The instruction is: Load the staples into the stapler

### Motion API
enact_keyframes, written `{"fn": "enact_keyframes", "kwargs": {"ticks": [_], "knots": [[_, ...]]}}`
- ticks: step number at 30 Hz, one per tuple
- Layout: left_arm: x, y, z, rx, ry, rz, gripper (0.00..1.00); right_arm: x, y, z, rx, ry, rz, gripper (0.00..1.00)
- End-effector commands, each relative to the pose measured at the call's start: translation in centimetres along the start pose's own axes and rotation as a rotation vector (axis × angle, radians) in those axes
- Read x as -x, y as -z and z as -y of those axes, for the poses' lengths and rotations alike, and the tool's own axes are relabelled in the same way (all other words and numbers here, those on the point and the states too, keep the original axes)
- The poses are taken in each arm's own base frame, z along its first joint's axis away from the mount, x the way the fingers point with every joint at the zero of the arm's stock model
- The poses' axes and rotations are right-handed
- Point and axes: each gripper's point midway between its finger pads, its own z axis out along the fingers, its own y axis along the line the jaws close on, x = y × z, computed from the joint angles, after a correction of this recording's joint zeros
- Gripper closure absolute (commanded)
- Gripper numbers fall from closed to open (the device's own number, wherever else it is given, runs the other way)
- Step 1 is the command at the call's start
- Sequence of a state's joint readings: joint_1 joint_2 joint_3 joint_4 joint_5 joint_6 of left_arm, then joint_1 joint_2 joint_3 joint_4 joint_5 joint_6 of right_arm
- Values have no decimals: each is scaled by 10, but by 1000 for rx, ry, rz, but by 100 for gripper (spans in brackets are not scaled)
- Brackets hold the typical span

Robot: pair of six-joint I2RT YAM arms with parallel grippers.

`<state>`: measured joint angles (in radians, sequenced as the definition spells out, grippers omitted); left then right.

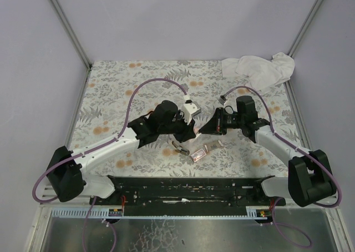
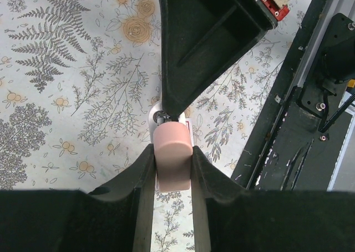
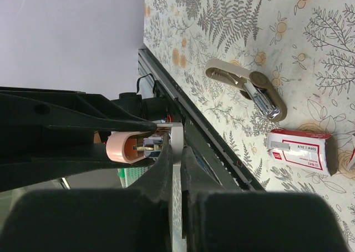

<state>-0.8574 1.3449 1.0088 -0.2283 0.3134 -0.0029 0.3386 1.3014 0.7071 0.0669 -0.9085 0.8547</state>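
A pink stapler [image 2: 173, 157] is held above the table between both grippers. My left gripper [image 2: 173, 151] is shut on its rounded pink end. My right gripper [image 3: 178, 150] is shut on the stapler's thin white part [image 3: 177, 134], with the pink body [image 3: 123, 147] and metal insides showing beside it. In the top view the two grippers meet at mid-table: left gripper [image 1: 192, 129], right gripper [image 1: 207, 127]. The staples box [image 3: 299, 150], pink and maroon with a pale label, lies flat on the table, also seen in the top view [image 1: 198, 154] just in front of the grippers.
A beige stapler-like tool with a chrome part [image 3: 249, 88] lies on the floral table next to the box, also in the top view [image 1: 179, 147]. A white cloth [image 1: 258, 69] lies at the back right. The black base rail [image 1: 183, 188] runs along the near edge.
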Motion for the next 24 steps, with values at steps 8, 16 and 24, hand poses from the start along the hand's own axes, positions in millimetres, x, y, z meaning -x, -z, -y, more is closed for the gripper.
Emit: {"fn": "enact_keyframes", "kwargs": {"ticks": [8, 16, 24], "knots": [[54, 6, -9, 97, 87, 240, 10, 12, -1, -11, 48, 66, 127, 100], [51, 2, -40, 296, 504, 291, 5, 40, 4, 15, -71, 131, 354, 100], [33, -27, -42, 293, 639, 217, 4, 40, 10, 24, -147, 190, 394, 100]]}}
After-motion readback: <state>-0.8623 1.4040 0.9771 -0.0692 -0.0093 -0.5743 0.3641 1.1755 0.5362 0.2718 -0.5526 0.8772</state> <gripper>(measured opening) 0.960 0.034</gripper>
